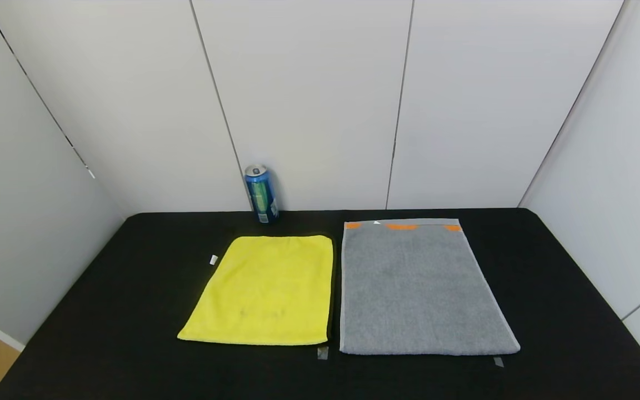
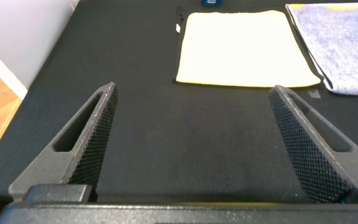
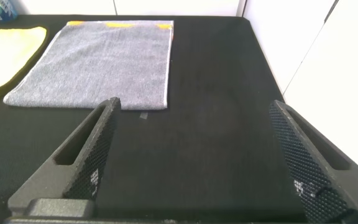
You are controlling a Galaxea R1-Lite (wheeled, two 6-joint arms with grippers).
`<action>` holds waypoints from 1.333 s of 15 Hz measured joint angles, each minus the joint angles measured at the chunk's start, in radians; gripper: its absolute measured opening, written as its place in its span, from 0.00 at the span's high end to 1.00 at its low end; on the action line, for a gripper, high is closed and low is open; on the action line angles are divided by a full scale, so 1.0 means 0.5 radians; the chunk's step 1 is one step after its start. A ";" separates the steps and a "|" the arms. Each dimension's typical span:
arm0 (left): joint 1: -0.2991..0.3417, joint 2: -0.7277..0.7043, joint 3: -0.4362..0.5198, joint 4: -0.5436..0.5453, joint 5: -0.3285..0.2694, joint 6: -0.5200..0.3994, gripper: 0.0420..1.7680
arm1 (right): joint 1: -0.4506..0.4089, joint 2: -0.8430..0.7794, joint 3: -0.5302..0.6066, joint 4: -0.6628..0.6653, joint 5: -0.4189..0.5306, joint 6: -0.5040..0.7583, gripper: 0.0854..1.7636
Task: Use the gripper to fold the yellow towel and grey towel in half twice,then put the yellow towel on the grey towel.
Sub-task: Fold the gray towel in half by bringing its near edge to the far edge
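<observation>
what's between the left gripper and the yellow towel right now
Nothing but bare black table. In the left wrist view, the open left gripper hangs short of the yellow towel, with only tabletop between them.

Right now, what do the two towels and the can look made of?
Yellow towel: smooth, short-pile cloth, likely microfibre, yellow edges.
Grey towel: looped, nubbly surface, probably cotton terry, paler border.
Can: glossy printed blue wall, shiny silver top, likely aluminium.
</observation>
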 joint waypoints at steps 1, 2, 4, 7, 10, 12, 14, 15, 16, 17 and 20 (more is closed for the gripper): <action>0.000 0.000 0.000 0.000 -0.002 0.004 0.03 | 0.001 0.000 0.000 0.001 -0.002 -0.007 0.03; 0.000 0.000 0.000 0.001 -0.008 0.019 0.03 | 0.001 0.000 0.000 0.000 -0.003 0.002 0.03; 0.000 0.000 0.000 0.003 -0.012 0.025 0.03 | 0.000 0.000 0.000 -0.001 -0.003 0.002 0.03; 0.000 0.000 0.000 0.001 -0.001 0.005 0.03 | 0.002 0.000 0.000 -0.001 -0.003 0.002 0.03; 0.000 0.000 0.000 -0.003 -0.002 -0.002 0.03 | 0.001 0.000 0.000 -0.002 -0.003 0.002 0.03; 0.000 0.000 0.002 -0.005 -0.006 0.000 0.03 | 0.001 0.000 0.000 -0.002 -0.003 0.002 0.03; 0.000 0.000 0.003 -0.004 -0.006 0.005 0.03 | 0.000 0.000 0.000 -0.002 -0.003 0.002 0.03; 0.000 0.000 0.003 -0.004 -0.006 0.006 0.03 | 0.000 0.000 0.000 -0.002 -0.003 0.002 0.03; 0.000 0.000 0.003 -0.006 -0.007 0.010 0.03 | 0.002 0.000 0.000 -0.002 -0.003 0.002 0.03; 0.000 0.000 0.003 -0.004 -0.008 0.012 0.03 | 0.002 0.000 0.000 -0.002 -0.003 0.002 0.03; 0.000 0.000 0.003 -0.003 -0.010 0.022 0.03 | 0.003 0.000 0.000 -0.002 -0.003 0.002 0.03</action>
